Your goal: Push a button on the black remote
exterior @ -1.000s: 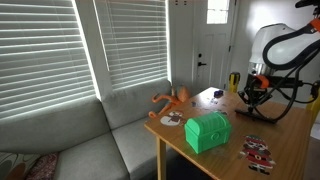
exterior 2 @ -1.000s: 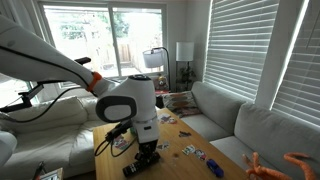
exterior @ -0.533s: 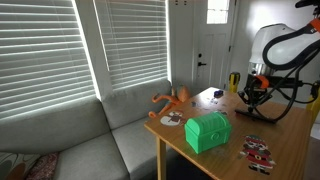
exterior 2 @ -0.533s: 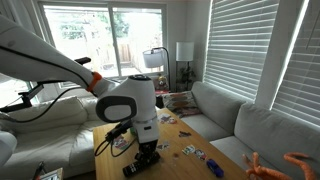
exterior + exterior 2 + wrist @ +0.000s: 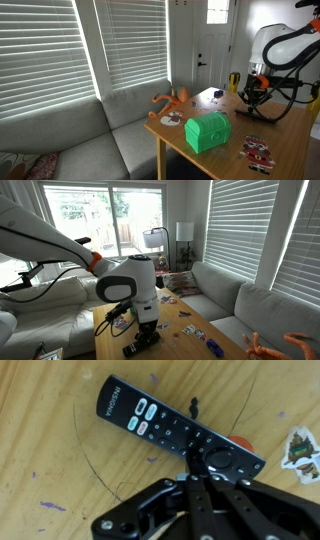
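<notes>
Wrist view: gripper (image 5: 203,473) comes in from the bottom edge, fingers (image 5: 193,485) pinched narrow to a single tip, nothing held. The tip sits right at the near edge of the black remote (image 5: 165,426), by the round ring pad (image 5: 216,457) just right of centre; can't tell from this view whether it's touching or just above. The remote lies flat on the wooden surface (image 5: 50,470), running diagonally from upper left to the right side, with light-coloured buttons (image 5: 140,413) toward its upper-left end. My read: the step in hand is the press itself. To do it well, hold the fingers together so they act as one probe. Nudge up-frame a touch so the tip is over a button rather than the casing edge, then go straight down, slow and short. An off-axis push would likely skate the slim bar across the surface or tip its far end. Retract straight up. A sticker (image 5: 298,448) at the right edge is clear of the path. In an exterior view the gripper (image 5: 148,332) stands upright over the remote (image 5: 140,346) at lower centre. Farther off, in an exterior view, the green chest (image 5: 208,131) sits lower centre, well apart from the arm.
</notes>
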`<state>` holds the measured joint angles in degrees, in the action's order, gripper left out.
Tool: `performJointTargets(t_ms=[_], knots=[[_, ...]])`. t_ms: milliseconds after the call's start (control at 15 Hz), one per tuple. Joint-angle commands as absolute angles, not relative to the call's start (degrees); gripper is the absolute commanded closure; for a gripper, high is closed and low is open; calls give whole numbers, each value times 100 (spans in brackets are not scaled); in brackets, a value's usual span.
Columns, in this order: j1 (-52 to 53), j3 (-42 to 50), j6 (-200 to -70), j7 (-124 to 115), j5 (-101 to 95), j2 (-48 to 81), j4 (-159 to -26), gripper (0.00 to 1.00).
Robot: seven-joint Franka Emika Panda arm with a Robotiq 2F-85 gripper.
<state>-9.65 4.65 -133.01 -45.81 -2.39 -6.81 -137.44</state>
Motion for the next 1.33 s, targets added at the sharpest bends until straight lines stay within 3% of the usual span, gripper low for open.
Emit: performJointTargets(t_ms=[0, 867, 933, 1000, 1267], knots=[[-928, 452, -13244, -4755, -216, -611, -13659, 100], [-952, 438, -13258, -4850, -262, -852, -13670, 100], [-959, 433, -13289, -4934, -273, -865, -13677, 74], [-954, 439, -13249, -4902, -271, -887, -13669, 73], [-934, 434, -13249, -4580, -377, -1020, -13673, 47]])
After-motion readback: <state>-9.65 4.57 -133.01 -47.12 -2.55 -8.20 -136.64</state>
